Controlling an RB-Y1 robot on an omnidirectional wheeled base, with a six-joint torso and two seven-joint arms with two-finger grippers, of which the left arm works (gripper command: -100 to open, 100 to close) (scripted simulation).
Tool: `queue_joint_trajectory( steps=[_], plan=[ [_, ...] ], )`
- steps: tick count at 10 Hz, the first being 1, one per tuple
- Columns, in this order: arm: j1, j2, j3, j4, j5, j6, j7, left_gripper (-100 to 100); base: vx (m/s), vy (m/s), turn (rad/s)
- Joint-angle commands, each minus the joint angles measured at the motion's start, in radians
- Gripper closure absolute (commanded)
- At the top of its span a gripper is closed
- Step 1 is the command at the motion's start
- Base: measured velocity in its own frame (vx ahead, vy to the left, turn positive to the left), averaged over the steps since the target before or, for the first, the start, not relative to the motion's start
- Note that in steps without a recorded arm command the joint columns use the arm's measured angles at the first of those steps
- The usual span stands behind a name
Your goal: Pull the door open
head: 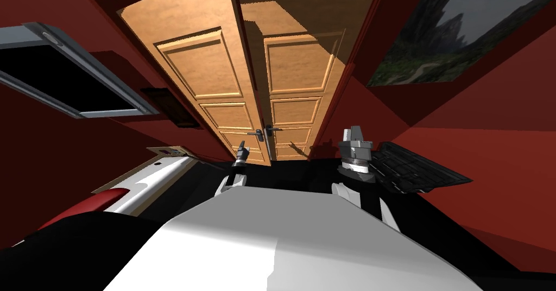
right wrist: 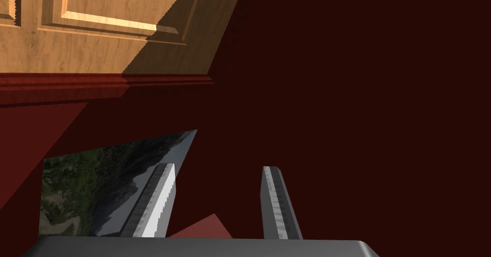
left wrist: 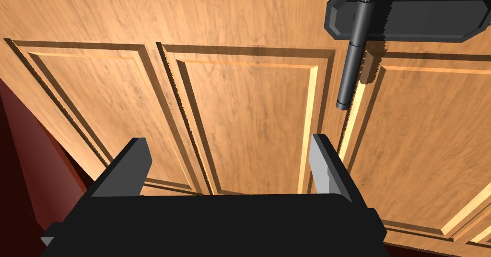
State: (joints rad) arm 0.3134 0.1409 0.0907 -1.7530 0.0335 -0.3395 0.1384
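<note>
Left gripper [left wrist: 230,153], jaws apart and empty, faces the wooden door [left wrist: 249,100], near the dark lever handle [left wrist: 352,62] but clear of it. The door seems already partly swung off its frame, though the head view's wide lens leaves this uncertain. For a sound pull, the gripper should straddle the lever squarely before closing. Right gripper [right wrist: 218,168], jaws likewise apart, hangs idle at the right.
</note>
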Motion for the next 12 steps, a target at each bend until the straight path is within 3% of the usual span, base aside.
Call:
queue_joint_trajectory(
  steps=[1,6,12],
  plan=[
    [-0.018,0.011,0.006,0.042,0.005,-0.001,0.005,-100,0.101,0.023,-0.063],
    [-0.062,0.039,0.019,0.142,0.017,0.008,0.018,-100,0.096,0.027,-0.057],
    [-0.127,0.08,0.04,0.295,0.035,0.023,0.037,-100,0.141,0.031,-0.073]
  ],
)
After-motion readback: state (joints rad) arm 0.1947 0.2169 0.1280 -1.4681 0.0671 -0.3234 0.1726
